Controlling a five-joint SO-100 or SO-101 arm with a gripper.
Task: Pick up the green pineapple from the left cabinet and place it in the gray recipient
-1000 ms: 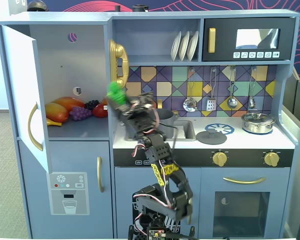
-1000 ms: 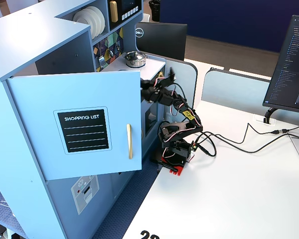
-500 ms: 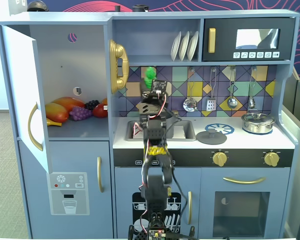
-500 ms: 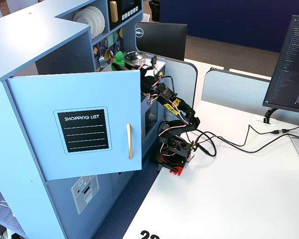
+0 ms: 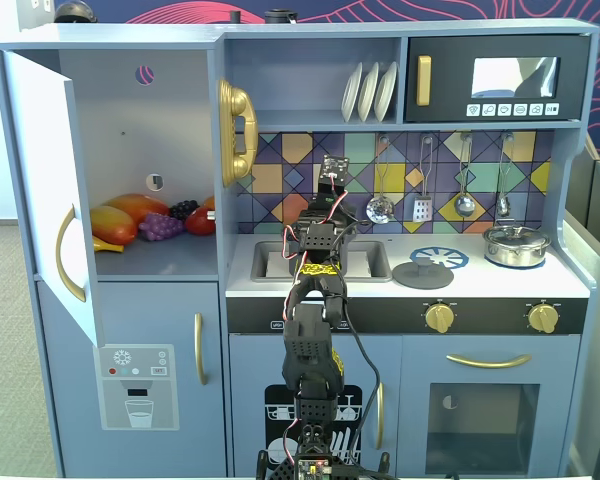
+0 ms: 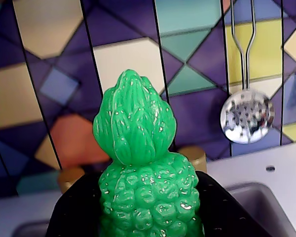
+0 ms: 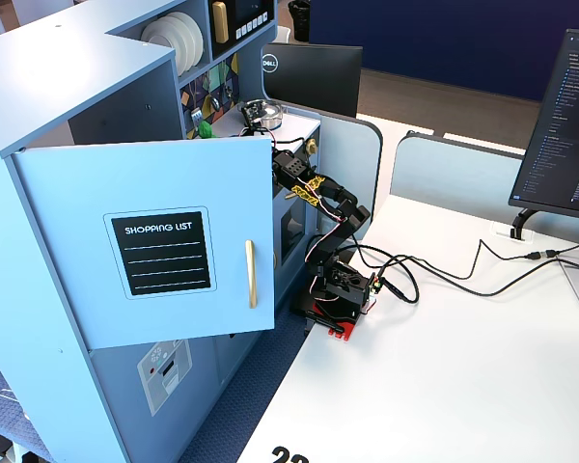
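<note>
In the wrist view the green pineapple (image 6: pixel 138 148) stands upright between my black fingers (image 6: pixel 79 210), leafy top up, in front of the coloured tile backsplash. My gripper (image 6: pixel 150 202) is shut on its bumpy body. In a fixed view the gripper (image 5: pixel 325 205) is raised over the sink (image 5: pixel 270 262), right of the left cabinet (image 5: pixel 170 120), whose pale blue door (image 5: pixel 40 180) stands open. The pineapple is hidden behind the arm there; in the other fixed view it shows as a green spot (image 7: pixel 205 125). I see a gray pot in the sink, partly hidden behind the arm.
A mango (image 5: pixel 115 222), purple grapes (image 5: pixel 160 226) and a red fruit (image 5: pixel 200 220) lie in the cabinet. A dark-gray round lid-like piece (image 5: pixel 423 272) lies right of the sink. A shiny silver lidded pot (image 5: pixel 516 243) stands far right. Utensils hang on the backsplash, a skimmer (image 6: pixel 246 116) among them.
</note>
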